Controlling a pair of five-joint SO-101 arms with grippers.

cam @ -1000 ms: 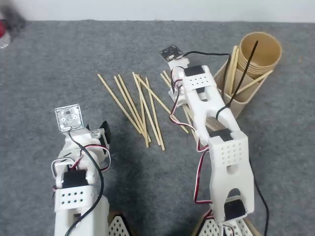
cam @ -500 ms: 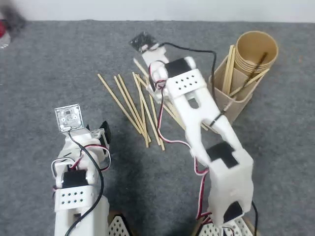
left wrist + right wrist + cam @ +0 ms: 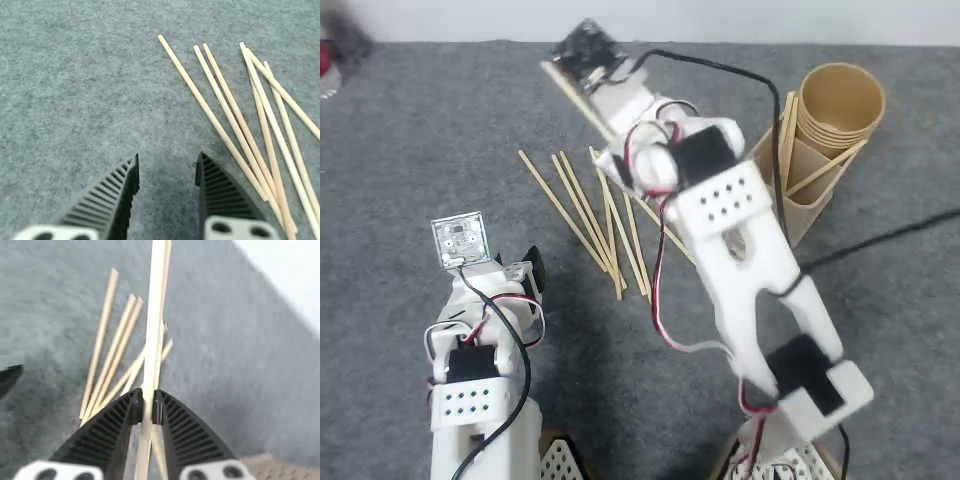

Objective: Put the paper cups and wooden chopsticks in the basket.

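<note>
Two chopsticks [image 3: 157, 300] clamped in right end effector [image 3: 146, 402] | left end effector [image 3: 167, 160] apart | basket [image 3: 805, 215] holds cups [image 3: 842, 100]

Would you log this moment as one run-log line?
right gripper shut on chopsticks | left gripper open above carpet | cups in basket

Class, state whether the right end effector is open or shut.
Shut on two chopsticks: the right end effector clamps them from both sides, with no gap.

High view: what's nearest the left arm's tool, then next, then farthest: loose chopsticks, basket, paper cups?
1. Loose chopsticks, lying just right of the left tool.
2. Basket, over on the right side.
3. Paper cups, stacked in the basket's far end.
</note>
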